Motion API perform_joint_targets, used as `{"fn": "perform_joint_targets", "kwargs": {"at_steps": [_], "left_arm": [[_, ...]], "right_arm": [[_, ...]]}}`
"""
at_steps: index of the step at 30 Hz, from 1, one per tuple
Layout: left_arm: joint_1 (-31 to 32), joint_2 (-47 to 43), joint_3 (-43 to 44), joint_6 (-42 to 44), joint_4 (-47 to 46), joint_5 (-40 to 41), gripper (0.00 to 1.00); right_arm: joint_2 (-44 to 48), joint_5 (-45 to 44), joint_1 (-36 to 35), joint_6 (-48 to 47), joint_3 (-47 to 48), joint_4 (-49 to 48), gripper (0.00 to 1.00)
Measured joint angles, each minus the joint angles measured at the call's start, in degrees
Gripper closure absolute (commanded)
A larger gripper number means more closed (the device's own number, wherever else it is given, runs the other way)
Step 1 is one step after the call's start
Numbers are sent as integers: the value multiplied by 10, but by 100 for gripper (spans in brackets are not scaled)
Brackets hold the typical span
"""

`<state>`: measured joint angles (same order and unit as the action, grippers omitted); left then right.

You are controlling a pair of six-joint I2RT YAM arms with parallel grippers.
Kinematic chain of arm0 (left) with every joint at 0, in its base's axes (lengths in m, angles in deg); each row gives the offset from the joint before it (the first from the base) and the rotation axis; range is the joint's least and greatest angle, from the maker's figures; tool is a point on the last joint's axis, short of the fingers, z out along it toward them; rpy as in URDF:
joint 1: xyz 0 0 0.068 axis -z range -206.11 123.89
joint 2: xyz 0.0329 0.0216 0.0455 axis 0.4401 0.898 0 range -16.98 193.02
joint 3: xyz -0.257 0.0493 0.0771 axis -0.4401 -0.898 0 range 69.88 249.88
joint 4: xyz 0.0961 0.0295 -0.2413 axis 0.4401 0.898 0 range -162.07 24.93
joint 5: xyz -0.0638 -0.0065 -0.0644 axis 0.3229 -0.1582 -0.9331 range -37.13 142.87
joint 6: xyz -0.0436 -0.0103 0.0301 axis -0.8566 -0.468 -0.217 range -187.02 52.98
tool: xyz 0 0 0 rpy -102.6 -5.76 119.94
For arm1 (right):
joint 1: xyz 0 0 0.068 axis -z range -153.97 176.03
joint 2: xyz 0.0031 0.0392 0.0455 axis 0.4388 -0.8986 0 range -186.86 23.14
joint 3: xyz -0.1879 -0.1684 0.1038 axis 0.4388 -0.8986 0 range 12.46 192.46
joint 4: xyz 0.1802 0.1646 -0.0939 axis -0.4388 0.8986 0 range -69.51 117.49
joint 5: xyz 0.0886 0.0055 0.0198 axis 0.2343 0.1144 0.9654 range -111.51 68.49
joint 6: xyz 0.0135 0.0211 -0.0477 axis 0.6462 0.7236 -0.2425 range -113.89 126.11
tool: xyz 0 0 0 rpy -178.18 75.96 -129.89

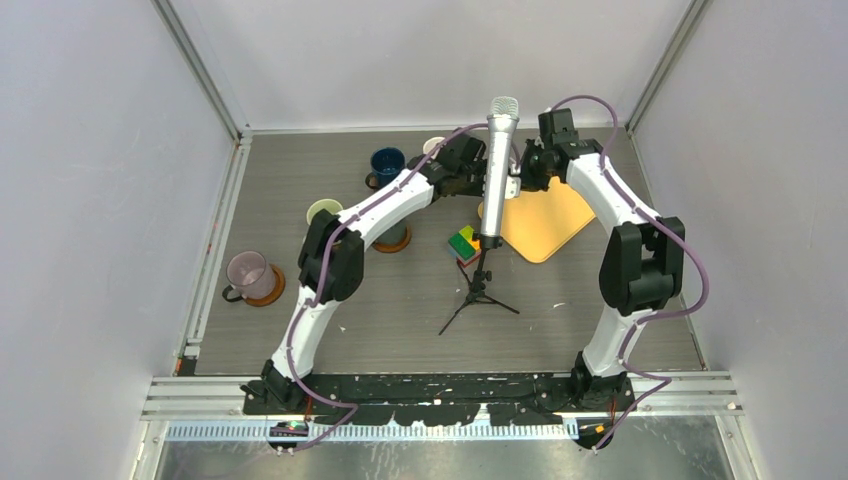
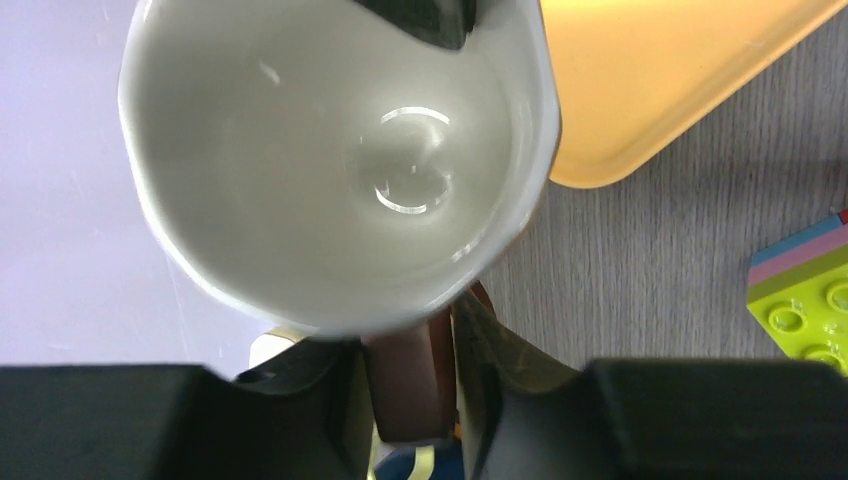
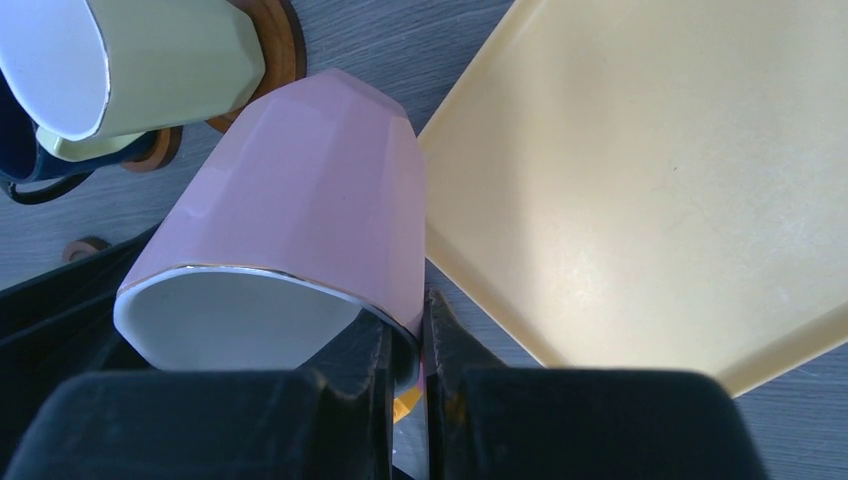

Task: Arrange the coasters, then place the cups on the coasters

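1. Right claw (image 3: pixel 408 340) is clamped on the wall of a glossy pink ceramic mug with a white inside (image 3: pixel 300 190). One finger is inside and one outside, pinching only the rim.
2. That mug is held tipped at the far middle of the grey bench (image 1: pixel 560 320), just beside the left edge of a large yellow rectangular tray (image 3: pixel 650 180). Whether it is clear of the bench cannot be seen.
3. Left claw (image 2: pixel 410 335) is at the same mug's rim, on the opposite side, and its fingers flank a brown piece (image 2: pixel 405 390). It cannot be told whether that piece is the handle or a coaster, or whether the claw has gripped it.
4. With both claws at one mug, a pull in different directions would likely twist the smooth glaze out of the thin rim pinch.
5. A dropped mug would probably strike the tray's lip, or the cream-yellow faceted mug (image 3: pixel 170 60) standing on its round wooden coaster (image 3: pixel 280 50) nearby.
6. Farther out, a silver microphone on a tripod (image 1: pixel 497 170) stands between the two arms, and a wide swing could topple it.
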<state>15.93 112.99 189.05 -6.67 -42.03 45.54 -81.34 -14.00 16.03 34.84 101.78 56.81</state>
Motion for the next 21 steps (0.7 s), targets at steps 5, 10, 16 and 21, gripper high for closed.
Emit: {"fn": "perform_joint_targets", "kwargs": {"at_steps": [5,10,16,21], "left_arm": [[7,9,7,-2,-2,16,64],[7,13,8,-12,-5,19,86],[8,13,8,-16,-5,13,100],[8,13,7,-26,-6,6,100]], "right_arm": [[8,-1,0,1,-3,2,100],[10,-4,1,1,-7,1,100],[12,1,4,6,-15,-2,90],[17,5,7,10,-17,-3,56]]}}
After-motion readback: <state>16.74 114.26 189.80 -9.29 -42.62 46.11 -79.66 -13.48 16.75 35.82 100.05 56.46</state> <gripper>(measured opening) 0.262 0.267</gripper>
